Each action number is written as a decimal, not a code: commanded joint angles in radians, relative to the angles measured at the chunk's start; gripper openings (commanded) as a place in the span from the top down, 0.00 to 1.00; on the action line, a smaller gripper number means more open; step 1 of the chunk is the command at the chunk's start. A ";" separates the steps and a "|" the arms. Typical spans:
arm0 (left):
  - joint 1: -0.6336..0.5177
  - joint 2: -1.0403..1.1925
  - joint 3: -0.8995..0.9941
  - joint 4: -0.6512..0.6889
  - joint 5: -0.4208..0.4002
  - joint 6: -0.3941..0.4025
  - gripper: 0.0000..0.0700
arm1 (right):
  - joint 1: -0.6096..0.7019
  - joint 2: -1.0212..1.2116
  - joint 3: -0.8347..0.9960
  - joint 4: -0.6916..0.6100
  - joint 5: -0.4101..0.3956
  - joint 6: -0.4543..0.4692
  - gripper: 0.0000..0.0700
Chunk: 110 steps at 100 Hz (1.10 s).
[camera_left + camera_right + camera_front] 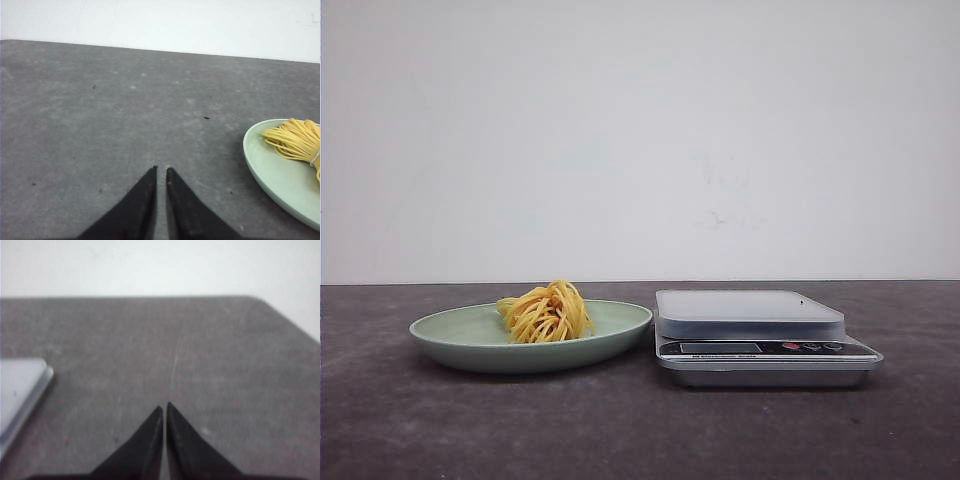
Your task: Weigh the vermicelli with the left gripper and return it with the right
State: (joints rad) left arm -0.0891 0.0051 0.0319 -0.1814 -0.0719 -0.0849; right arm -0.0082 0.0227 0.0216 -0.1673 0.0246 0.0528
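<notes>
Likely to shed strands reaching the scale (750,312) unless clenched left hand (161,171) opens wide around noodles (546,313).

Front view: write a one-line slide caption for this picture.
A nest of vermicelli sits on a green plate beside an empty kitchen scale on a dark table.

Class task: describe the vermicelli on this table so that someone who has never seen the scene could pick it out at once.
On the dark grey table, find the pale green plate left of the silver kitchen scale. The vermicelli sits on that plate: a small nest of thin yellow-orange strands, the only brightly coloured thing there.
</notes>
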 commanded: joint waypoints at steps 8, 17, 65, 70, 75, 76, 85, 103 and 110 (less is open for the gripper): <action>0.002 0.000 -0.018 -0.006 0.002 0.016 1.00 | 0.000 -0.015 -0.010 -0.006 -0.002 -0.015 1.00; 0.002 0.000 -0.018 -0.006 0.002 0.016 1.00 | 0.000 -0.019 -0.010 -0.014 -0.003 -0.016 1.00; 0.002 0.000 -0.018 -0.006 0.002 0.016 1.00 | 0.000 -0.019 -0.009 0.013 -0.025 -0.027 1.00; 0.002 0.000 -0.018 -0.006 0.002 0.016 1.00 | 0.000 -0.019 -0.009 0.013 -0.025 -0.027 1.00; 0.002 0.000 -0.018 -0.006 0.002 0.016 1.00 | 0.000 -0.019 -0.009 0.013 -0.025 -0.027 1.00; 0.002 0.000 -0.018 -0.006 0.002 0.016 1.00 | 0.000 -0.019 -0.009 0.013 -0.025 -0.027 1.00; 0.002 0.000 -0.018 -0.006 0.002 0.016 1.00 | 0.000 -0.019 -0.009 0.013 -0.025 -0.027 1.00; 0.002 0.000 -0.018 -0.006 0.002 0.016 1.00 | 0.000 -0.019 -0.009 0.013 -0.025 -0.027 1.00; 0.002 0.000 -0.018 -0.006 0.002 0.016 1.00 | 0.000 -0.019 -0.009 0.013 -0.025 -0.027 1.00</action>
State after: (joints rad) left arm -0.0891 0.0055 0.0319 -0.1814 -0.0719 -0.0845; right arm -0.0082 0.0063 0.0151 -0.1673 -0.0002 0.0299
